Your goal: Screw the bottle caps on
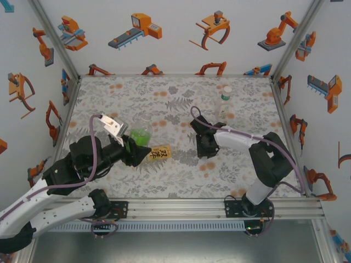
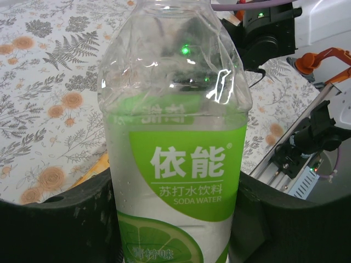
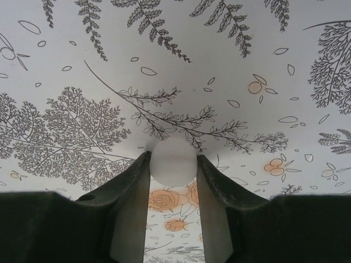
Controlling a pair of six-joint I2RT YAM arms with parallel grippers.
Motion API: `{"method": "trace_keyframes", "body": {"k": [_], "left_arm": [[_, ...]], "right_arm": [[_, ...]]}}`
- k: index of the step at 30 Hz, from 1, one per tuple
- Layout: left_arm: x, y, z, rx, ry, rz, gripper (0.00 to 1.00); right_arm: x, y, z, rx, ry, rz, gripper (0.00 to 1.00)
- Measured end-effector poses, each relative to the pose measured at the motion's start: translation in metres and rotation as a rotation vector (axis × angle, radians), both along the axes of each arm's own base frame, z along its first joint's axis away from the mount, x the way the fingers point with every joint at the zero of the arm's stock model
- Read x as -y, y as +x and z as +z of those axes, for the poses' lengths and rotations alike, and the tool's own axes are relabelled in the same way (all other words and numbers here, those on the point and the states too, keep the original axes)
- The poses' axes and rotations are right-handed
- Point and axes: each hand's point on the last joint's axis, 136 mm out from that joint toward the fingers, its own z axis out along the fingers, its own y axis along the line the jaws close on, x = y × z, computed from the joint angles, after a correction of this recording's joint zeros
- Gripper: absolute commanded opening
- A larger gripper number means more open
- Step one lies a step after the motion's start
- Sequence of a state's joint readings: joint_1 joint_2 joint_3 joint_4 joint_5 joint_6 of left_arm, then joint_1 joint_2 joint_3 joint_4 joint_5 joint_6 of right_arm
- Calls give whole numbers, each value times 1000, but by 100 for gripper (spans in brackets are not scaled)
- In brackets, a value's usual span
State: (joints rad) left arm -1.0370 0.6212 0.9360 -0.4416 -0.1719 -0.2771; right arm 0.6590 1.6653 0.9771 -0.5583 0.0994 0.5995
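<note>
My left gripper (image 2: 173,222) is shut on the short green bottle (image 2: 175,137), which reads "soda water" on its label. Its black fingers (image 2: 55,224) press both sides of the label, and the bottle's mouth runs off the top of the left wrist view. In the top view this green bottle (image 1: 141,135) stands left of centre in the left gripper (image 1: 133,147). The amber bottle with a yellow label (image 1: 160,153) lies on its side just right of it. My right gripper (image 3: 173,159) points down at the table, its two fingertips touching either side of a whitish round cap (image 3: 173,164).
The slim clear bottle (image 1: 225,103) stands upright at the back right, behind the right gripper (image 1: 207,148). The floral table cover (image 1: 164,96) has free room at the back left. White walls close in the table's sides and back.
</note>
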Motion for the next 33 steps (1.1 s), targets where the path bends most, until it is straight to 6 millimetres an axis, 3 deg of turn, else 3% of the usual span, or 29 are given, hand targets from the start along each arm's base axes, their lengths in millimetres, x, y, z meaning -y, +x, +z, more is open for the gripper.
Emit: {"method": "trace_keyframes", "body": {"k": [5,13,21,26,29,33], "left_arm": [[7,1,-7,-5,32,-19,13],[32,0,-31,-31,169,-118,10],[59,-18,-41,7,265,-328,6],[70,-31,-45,51,309,-455,4],[75,-44,-46,74,332,-553,4],[81,-62,-40,118,334,-668,0]], "right_arm": [[1,-3,23,32,27,18,18],[-17,-13,109,191,249,143,11],[-41,-39,192,367,502,361,3],[-52,-66,259,555,680,554,2],[-55,-87,288,642,756,687,1],[-60,-116,312,716,834,868,0]]}}
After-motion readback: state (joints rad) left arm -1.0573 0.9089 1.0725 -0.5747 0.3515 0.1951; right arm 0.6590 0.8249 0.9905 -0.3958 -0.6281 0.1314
